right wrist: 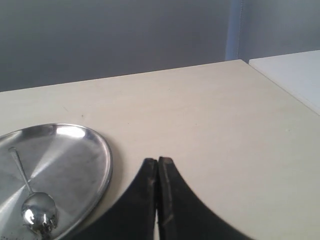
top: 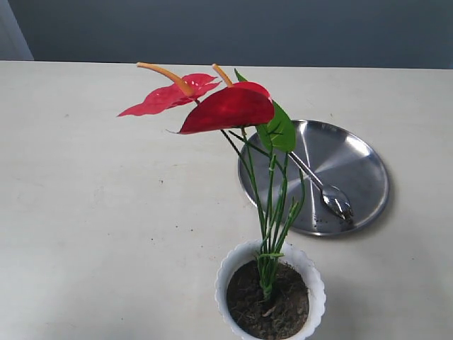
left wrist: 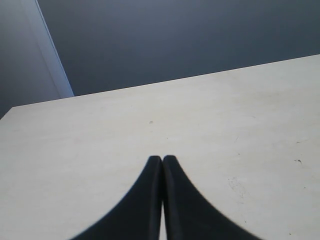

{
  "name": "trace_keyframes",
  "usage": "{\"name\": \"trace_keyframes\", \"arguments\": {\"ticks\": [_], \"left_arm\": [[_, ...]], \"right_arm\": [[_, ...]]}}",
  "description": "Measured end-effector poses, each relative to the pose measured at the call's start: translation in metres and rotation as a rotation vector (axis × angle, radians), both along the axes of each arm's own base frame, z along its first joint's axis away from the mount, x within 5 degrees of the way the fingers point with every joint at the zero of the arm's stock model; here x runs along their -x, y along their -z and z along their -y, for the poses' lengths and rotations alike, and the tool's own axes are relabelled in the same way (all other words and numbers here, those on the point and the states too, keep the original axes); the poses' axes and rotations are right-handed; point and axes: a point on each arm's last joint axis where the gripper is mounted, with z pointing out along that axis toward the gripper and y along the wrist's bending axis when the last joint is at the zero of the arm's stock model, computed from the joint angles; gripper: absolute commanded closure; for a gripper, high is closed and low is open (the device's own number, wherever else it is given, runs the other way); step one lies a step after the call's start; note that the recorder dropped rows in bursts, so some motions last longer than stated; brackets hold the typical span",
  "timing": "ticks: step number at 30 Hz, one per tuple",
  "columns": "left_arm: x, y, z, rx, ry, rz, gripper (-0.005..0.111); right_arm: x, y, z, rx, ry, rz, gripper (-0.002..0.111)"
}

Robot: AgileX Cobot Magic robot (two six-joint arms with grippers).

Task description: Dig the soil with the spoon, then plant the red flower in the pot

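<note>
1. The red flower (top: 226,106) stands upright in the pot (top: 270,296) at the bottom centre of the exterior view, its thin green stems pushed into the soil (top: 267,301).
2. Its two red blooms lean toward the upper left of that frame, each with an orange spike, and a green leaf sits just behind them on the right.
3. The soil fills the pot close to its ribbed white rim and looks dark and crumbly around the stems.
4. The spoon (top: 327,191) lies on the steel plate (top: 361,170) at the centre right of the exterior view, bowl toward the lower right, with dark crumbs on it and on the plate beside it.
5. The plate rests on the pale table (top: 106,212), just behind and to the right of the pot, apart from it.
6. The left gripper (left wrist: 162,159) hangs over bare table, its two black fingers pressed together with nothing between them.
7. The right gripper (right wrist: 157,161) is held well back from the plate, above the table, fingers likewise closed together and empty.
</note>
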Motion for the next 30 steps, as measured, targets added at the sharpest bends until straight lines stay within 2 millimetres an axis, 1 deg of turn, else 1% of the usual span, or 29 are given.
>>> {"name": "trace_keyframes", "arguments": {"ticks": [30], "left_arm": [[0.0,0.0,0.0,0.0,0.0,0.0,0.106]], "right_arm": [[0.0001,0.0002,0.0007,-0.007,0.01,-0.002,0.108]]}}
